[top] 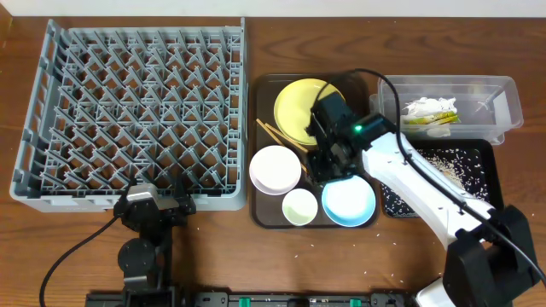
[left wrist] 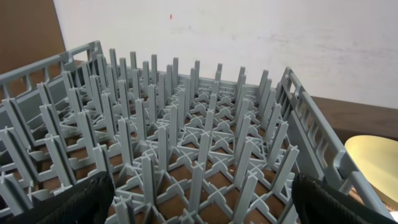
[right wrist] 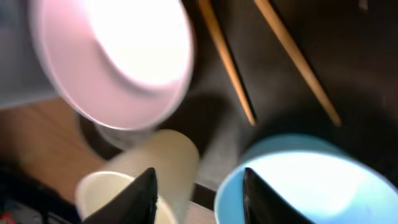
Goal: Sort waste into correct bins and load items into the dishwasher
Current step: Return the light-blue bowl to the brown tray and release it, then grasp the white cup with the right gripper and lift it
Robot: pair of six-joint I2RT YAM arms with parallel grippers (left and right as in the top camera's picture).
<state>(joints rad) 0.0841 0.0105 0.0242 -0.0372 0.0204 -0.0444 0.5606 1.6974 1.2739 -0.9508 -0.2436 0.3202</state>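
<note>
**Wood table, right arm hovering over dishes on a tray**

Brown wood table [top: 256, 256] is carrying a grey rack [top: 128, 111] on the left and a brown tray [top: 256, 215] in the middle. On the right are a clear tub [top: 508, 107] and a black tray [top: 493, 170]. A napkin [top: 431, 109] is sitting in the tub and rice [top: 456, 162] is lying in the black tray, so loading looks like the step in hand.

No dish is showing in the rack. Plate [top: 299, 107], white bowl [top: 275, 169], cup [top: 299, 206], blue bowl [top: 348, 203] and chopsticks [top: 275, 136] are all lying on the brown tray.

Right gripper [top: 328, 166] is hovering low among chopsticks, cup and blue bowl. I cannot tell which it is aiming at. Doing this well means putting one finger inside a rim and one outside, closing firmly, then lifting straight up before swinging toward the rack.

Its fingers [right wrist: 146, 193] are standing apart, gripping and touching nothing. Left gripper [left wrist: 208, 202] is resting at the rack's near edge, fingers spread wide, holding nothing.
</note>
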